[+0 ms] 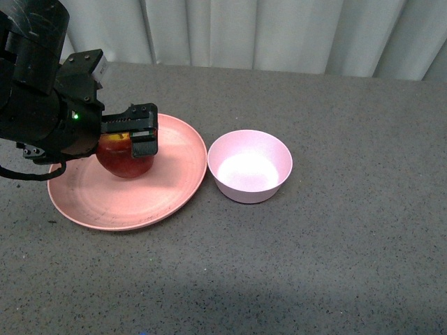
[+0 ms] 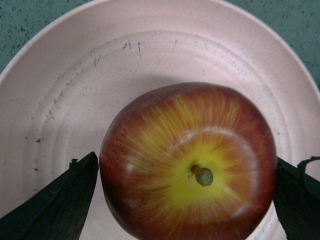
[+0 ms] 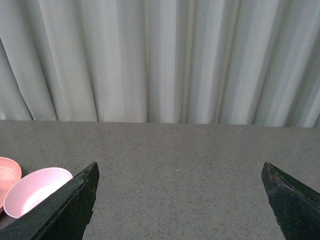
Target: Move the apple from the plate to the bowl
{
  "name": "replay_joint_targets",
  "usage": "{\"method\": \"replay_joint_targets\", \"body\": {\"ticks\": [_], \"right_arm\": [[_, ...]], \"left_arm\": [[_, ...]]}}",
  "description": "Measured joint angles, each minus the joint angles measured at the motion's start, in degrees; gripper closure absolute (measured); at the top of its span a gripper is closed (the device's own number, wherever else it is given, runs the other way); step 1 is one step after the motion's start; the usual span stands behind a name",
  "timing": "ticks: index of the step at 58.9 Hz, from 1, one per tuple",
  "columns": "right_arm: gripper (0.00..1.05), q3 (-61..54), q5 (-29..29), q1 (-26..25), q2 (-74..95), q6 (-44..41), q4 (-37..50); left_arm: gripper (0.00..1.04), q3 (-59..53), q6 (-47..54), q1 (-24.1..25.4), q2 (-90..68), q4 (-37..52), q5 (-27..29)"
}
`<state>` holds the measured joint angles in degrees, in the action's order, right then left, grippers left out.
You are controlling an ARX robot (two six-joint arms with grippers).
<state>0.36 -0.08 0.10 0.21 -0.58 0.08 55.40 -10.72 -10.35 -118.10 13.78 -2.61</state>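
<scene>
The dark-red apple (image 1: pixel 126 159) stands stem up on the salmon-pink plate (image 1: pixel 119 209), left of the empty pale pink bowl (image 1: pixel 248 190). My left gripper (image 1: pixel 131 139) hangs open over the apple with one finger on each side. In the left wrist view the apple (image 2: pixel 187 165) fills the gap of the gripper (image 2: pixel 185 202), and both black fingers (image 2: pixel 55 205) stand just off its skin above the plate (image 2: pixel 150 55). My right gripper (image 3: pixel 180 200) is open over bare table with nothing between its fingers. It sees the bowl (image 3: pixel 30 192) and a sliver of the plate (image 3: pixel 7 172).
The grey speckled table (image 1: pixel 335 251) stretches to the right of and in front of the bowl. A pale curtain (image 1: pixel 279 31) hangs behind the far edge. The left arm's black body (image 1: pixel 35 91) looms over the plate's left side.
</scene>
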Motion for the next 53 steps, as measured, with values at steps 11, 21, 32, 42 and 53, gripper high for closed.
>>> {"method": "replay_joint_targets", "body": {"ticks": [11,21,32,42,53], "right_arm": [[0.09,0.0,0.0,0.0,0.0,0.02,0.0],[0.09,0.0,0.0,0.0,0.0,0.0,0.0],[0.09,0.0,-0.02,0.0,0.0,0.02,0.0],[0.09,0.0,-0.02,0.0,0.0,0.02,0.0],[0.09,0.0,0.0,0.0,0.0,0.02,0.0]], "left_arm": [[0.23,0.13,0.2,-0.04,-0.07,-0.26,0.24],[0.23,0.13,0.15,-1.16,1.07,-0.26,0.15],[0.24,2.19,-0.09,-6.97,5.38,-0.26,-0.42],[0.24,6.56,-0.15,-12.94,4.22,-1.14,0.57],[0.24,10.43,-0.2,-16.52,0.48,-2.43,0.9]]}}
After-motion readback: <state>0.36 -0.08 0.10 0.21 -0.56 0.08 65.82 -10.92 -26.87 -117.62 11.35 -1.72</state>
